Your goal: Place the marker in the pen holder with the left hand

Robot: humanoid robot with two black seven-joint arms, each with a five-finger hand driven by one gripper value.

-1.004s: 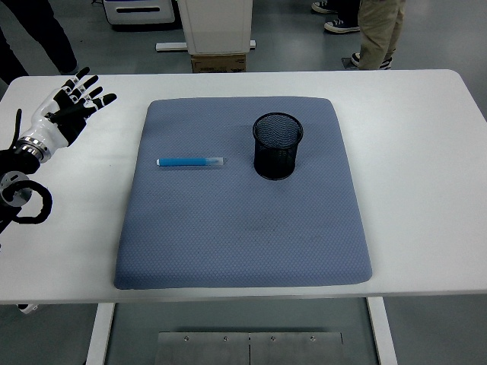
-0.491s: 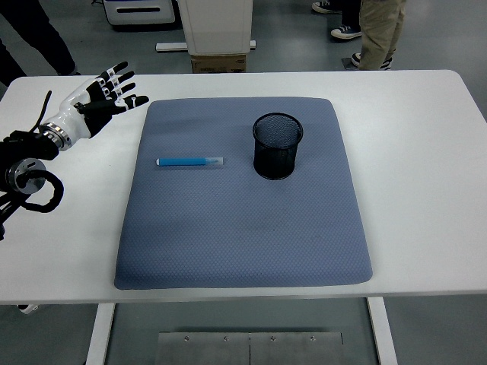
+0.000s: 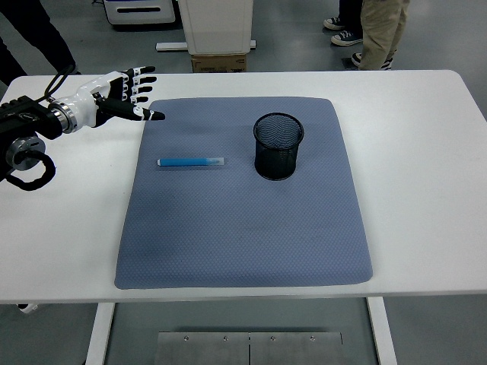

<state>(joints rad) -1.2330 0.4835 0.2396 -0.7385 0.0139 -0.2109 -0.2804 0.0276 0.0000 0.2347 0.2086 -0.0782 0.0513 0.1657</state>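
Note:
A blue marker [image 3: 190,161] with a clear cap lies flat on the grey-blue mat [image 3: 243,228], pointing left to right. To its right stands a black mesh pen holder [image 3: 278,145], upright and empty as far as I can see. My left hand [image 3: 128,94] hovers over the table near the mat's far-left corner, fingers spread and holding nothing. It is behind and to the left of the marker, not touching it. My right arm does not show.
The white table [image 3: 426,167] carries the mat in its middle. Beyond the far edge stand a white cabinet on a cardboard box [image 3: 218,62] and people's legs [image 3: 380,34] at the top right and top left.
My left hand has swung right and forward from the table's left edge to the mat's far-left corner, fingers still spread. The marker and holder have not moved.

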